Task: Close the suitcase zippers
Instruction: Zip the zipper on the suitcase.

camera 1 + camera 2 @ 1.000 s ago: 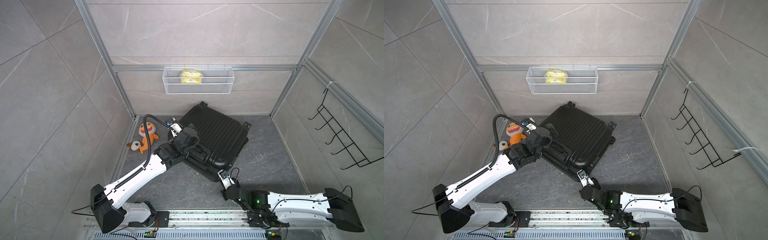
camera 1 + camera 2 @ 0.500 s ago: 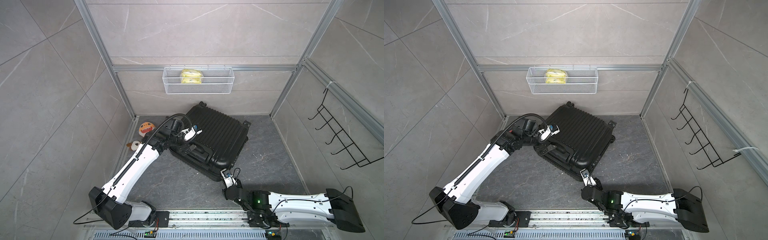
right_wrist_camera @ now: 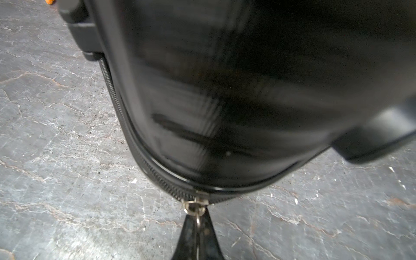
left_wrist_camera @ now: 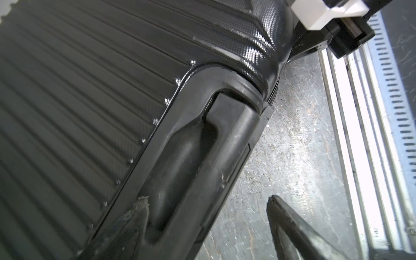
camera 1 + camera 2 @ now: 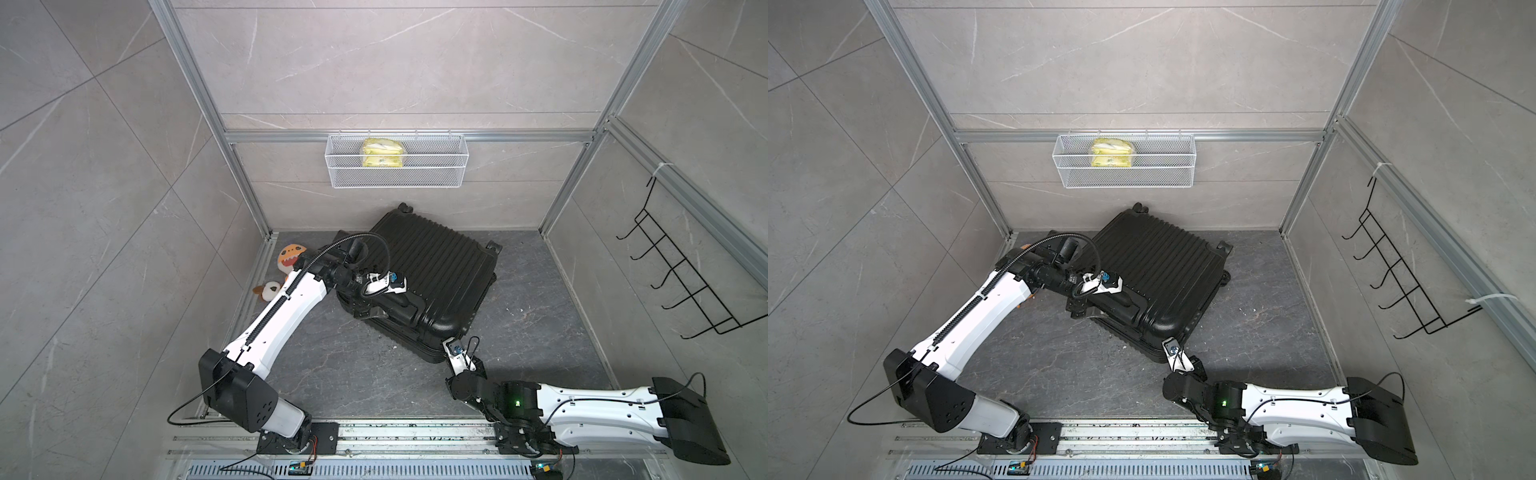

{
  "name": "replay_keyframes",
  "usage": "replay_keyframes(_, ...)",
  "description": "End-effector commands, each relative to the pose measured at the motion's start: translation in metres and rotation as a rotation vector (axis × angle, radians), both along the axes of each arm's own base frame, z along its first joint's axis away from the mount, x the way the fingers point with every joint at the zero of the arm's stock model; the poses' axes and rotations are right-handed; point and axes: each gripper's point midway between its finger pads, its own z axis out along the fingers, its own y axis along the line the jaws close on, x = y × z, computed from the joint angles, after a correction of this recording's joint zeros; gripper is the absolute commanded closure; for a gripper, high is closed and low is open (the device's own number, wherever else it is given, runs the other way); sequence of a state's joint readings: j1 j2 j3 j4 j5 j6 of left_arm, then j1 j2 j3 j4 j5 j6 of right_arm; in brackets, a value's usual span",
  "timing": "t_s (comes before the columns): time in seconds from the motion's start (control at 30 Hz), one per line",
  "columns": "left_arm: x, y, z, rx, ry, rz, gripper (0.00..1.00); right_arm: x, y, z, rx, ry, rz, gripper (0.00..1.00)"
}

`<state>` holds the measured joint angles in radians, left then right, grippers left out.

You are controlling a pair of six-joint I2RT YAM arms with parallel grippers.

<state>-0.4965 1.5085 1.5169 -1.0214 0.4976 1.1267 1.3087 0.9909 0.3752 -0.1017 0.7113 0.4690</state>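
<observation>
The black ribbed suitcase (image 5: 436, 266) (image 5: 1163, 257) lies flat on the grey floor. My left gripper (image 5: 395, 293) (image 5: 1117, 293) (image 4: 207, 207) hovers open over its near-left edge. One of its fingers (image 4: 135, 218) is over the shell and the other is over the floor, with the side handle (image 4: 186, 157) between them, ungripped. My right gripper (image 5: 446, 343) (image 5: 1167, 343) (image 3: 198, 217) sits low at the suitcase's near corner, shut on a small metal zipper pull (image 3: 194, 206). The zipper track (image 3: 112, 90) runs round the rim from there.
An orange plush toy (image 5: 291, 255) lies by the left wall behind my left arm. A white wire basket (image 5: 395, 160) with a yellow packet (image 5: 382, 153) hangs on the back wall. A black hook rack (image 5: 681, 282) is on the right wall. The arms' rail (image 5: 374, 432) runs along the front.
My left arm has straightened and its gripper has swung over the suitcase's handle, jaws a little narrower. The right gripper has stayed at the near corner on the pull.
</observation>
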Motion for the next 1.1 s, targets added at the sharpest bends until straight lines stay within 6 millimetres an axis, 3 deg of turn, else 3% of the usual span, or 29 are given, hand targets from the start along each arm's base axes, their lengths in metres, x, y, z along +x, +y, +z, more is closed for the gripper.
replay_keyframes(0.0,0.014,-0.010,-0.006,0.022,-0.061,-0.043,0.15,0.004,-0.014,-0.001,-0.031,-0.011,-0.054,1.00)
replay_keyframes(0.37,0.027,-0.007,-0.052,0.174,-0.040,-0.063,0.24,0.004,-0.011,0.001,-0.029,-0.015,-0.049,1.00)
replay_keyframes(0.57,0.031,-0.013,-0.066,0.216,-0.059,-0.085,0.39,0.004,-0.008,-0.001,-0.049,-0.015,-0.027,1.00)
replay_keyframes(0.6,0.031,-0.015,-0.064,0.212,-0.066,-0.087,0.45,0.003,-0.008,-0.001,-0.053,-0.013,-0.019,1.00)
replay_keyframes(0.67,0.031,-0.020,-0.059,0.194,-0.089,-0.084,0.69,0.002,-0.004,-0.001,-0.062,-0.012,0.006,1.00)
replay_keyframes(0.8,0.030,-0.028,-0.044,0.162,-0.138,-0.075,0.98,0.000,-0.001,0.001,-0.066,-0.011,0.033,1.00)
replay_keyframes(1.07,0.037,-0.046,-0.003,0.071,-0.222,0.009,1.00,-0.008,0.015,0.003,-0.069,0.007,0.130,1.00)
